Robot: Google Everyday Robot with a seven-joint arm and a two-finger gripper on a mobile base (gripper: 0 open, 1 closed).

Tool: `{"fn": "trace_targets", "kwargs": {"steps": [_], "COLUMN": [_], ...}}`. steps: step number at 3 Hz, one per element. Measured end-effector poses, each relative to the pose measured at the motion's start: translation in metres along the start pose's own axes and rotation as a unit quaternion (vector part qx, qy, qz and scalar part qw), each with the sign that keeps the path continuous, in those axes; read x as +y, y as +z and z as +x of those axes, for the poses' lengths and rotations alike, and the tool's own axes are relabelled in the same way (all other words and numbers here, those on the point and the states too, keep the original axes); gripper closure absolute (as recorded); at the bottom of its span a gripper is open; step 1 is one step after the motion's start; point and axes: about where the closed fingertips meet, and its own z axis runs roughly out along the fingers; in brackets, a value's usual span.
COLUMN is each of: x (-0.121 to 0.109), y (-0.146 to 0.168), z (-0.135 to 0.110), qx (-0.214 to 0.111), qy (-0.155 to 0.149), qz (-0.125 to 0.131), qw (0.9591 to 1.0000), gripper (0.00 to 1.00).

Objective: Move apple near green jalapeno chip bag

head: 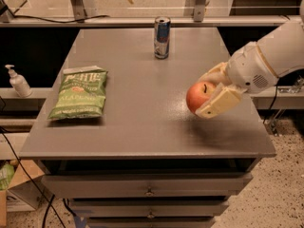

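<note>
The red-orange apple [198,95] is held between the cream fingers [219,102] of my gripper [209,91] and hangs a little above the grey table [137,127], right of its middle. The gripper is shut on the apple, and the white arm reaches in from the right. The green jalapeno chip bag [79,94] lies flat on the left side of the table, well apart from the apple.
A blue-and-silver drink can [162,37] stands upright at the back centre of the table. A white pump bottle [18,81] stands on a lower shelf at the far left. Drawers sit below the table's front edge.
</note>
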Motion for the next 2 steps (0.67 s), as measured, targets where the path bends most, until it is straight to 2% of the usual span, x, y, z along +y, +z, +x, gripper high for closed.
{"fn": "trace_targets", "kwargs": {"steps": [1, 2], "x": [-0.0126, -0.0169], "y": [-0.0118, -0.0206], "z": [-0.0733, -0.0832], "qx": [-0.051, -0.056], "qy": [-0.074, -0.082], "qz": [0.002, 0.013], "qw": [0.996, 0.995], "gripper": [1.0, 1.0]}}
